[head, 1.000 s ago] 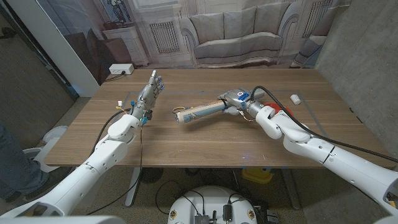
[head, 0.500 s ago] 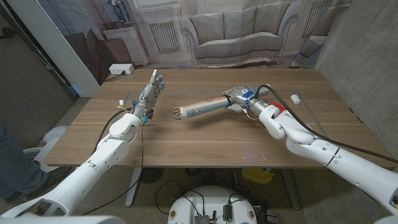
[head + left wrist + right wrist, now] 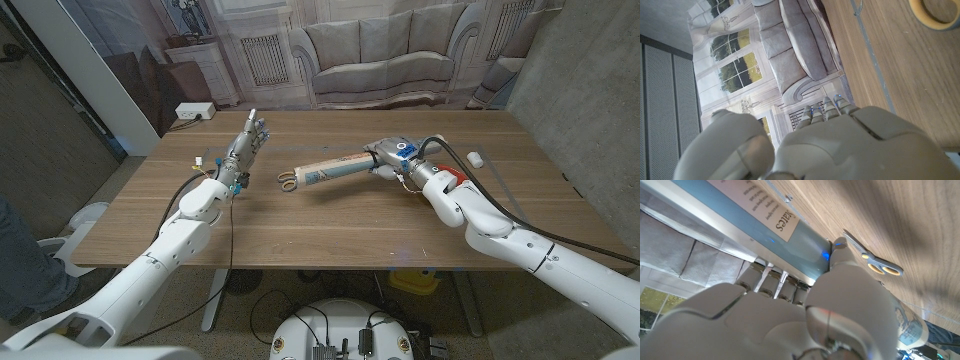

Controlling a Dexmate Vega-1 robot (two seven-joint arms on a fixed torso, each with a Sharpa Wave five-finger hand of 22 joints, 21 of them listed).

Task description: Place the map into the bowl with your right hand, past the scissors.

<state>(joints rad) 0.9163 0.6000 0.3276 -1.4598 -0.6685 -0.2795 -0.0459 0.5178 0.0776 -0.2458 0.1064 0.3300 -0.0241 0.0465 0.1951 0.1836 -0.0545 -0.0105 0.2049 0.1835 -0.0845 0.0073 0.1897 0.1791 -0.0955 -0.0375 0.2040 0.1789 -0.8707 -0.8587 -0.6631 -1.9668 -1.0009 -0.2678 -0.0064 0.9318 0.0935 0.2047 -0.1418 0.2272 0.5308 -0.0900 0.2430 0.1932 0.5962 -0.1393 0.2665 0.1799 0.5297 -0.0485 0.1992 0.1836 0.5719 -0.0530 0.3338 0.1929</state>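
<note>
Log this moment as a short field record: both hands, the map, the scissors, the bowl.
right hand: grips the rolled map partway along, held above the table
map: rolled tube, one end pointing toward the robot's left
scissors: lying on the wood, yellow-rimmed handles seen in the right wrist view
left hand: holds nothing, fingers raised
bowl: cannot be made out

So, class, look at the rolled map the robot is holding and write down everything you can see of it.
The map is a rolled paper tube, tan and pale blue, with printed text showing in the right wrist view. The right hand grips it partway along; one end points toward the robot's left and looks raised off the wooden table. It lies nearly level, slightly slanted. Scissors with yellowish handles lie on the table close by in the right wrist view.
</note>
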